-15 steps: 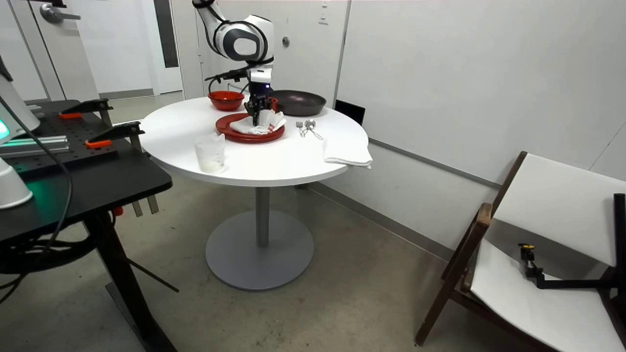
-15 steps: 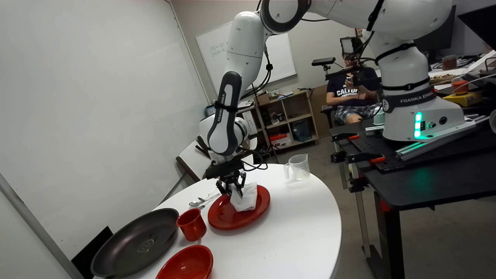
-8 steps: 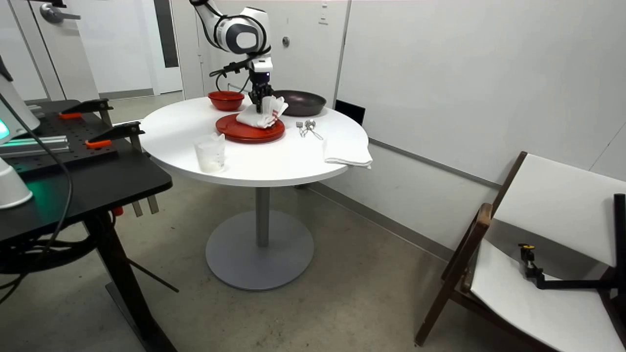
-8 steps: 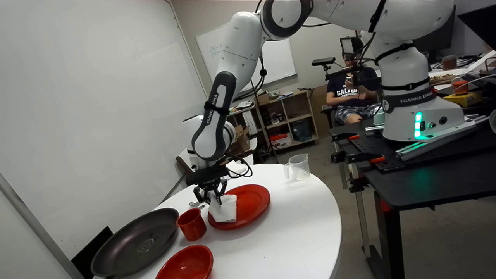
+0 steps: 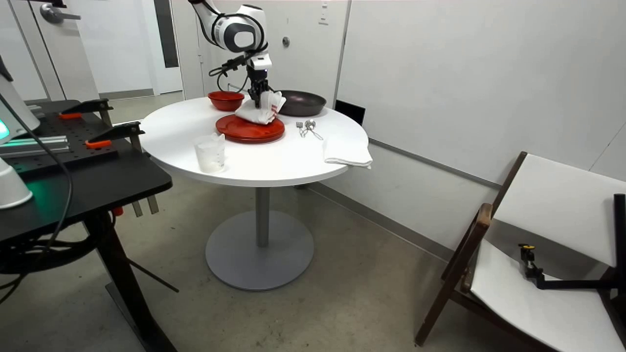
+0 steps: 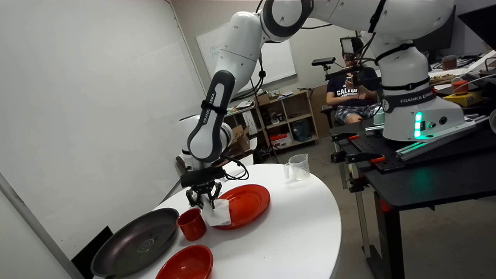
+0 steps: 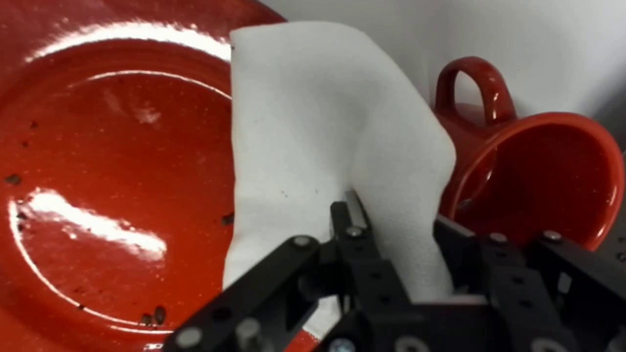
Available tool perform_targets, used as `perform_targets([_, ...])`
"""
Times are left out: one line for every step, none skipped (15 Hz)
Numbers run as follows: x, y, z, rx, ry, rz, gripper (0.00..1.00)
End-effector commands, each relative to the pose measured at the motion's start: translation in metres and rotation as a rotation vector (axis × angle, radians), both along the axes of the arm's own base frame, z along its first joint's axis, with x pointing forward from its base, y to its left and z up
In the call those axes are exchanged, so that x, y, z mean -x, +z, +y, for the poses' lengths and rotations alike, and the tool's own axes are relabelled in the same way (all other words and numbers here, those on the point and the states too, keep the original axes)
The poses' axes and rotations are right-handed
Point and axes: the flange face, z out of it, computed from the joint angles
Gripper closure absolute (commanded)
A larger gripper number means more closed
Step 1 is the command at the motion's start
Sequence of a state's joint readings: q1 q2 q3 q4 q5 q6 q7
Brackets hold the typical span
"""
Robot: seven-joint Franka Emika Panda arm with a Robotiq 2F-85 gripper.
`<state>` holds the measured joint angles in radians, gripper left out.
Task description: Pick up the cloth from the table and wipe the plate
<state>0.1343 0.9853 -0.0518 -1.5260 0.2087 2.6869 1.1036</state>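
The white cloth is bunched between the fingers of my gripper and hangs below them. It also shows in an exterior view. In the wrist view the cloth fills the gap between the fingertips. The red plate rests on the round white table. The cloth is over the plate's edge on the side toward the mug; I cannot tell if it touches the plate. In the wrist view the plate carries several dark specks.
A red mug stands close beside the cloth and gripper. A black pan and red bowl lie beyond it. A clear measuring cup, metal utensils and a larger white cloth at the rim are also on the table.
My gripper, holding the cloth, has moved across the plate from near its middle to its edge by the mug, and has risen. The last half second shows only a small shift the same way.
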Motion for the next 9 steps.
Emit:
perform_targets([-0.004, -0.010, -0.017, 0.013, -0.002, -0.012, 0.94])
perform_targets([-0.004, -0.013, -0.022, 0.019, -0.009, -0.011, 0.94])
perform_targets([-0.003, -0.016, -0.027, 0.030, -0.016, -0.013, 0.94])
perform_targets([-0.003, -0.018, -0.031, 0.037, -0.021, -0.016, 0.94])
perform_targets([-0.002, -0.020, -0.034, 0.047, -0.025, -0.018, 0.94])
perform_targets([-0.001, -0.022, -0.038, 0.057, -0.029, -0.021, 0.94])
perform_targets([0.000, -0.025, -0.041, 0.066, -0.033, -0.022, 0.94])
perform_targets([0.002, -0.027, -0.044, 0.065, -0.038, -0.016, 0.94])
perform_targets([0.003, -0.029, -0.046, 0.068, -0.043, -0.013, 0.94])
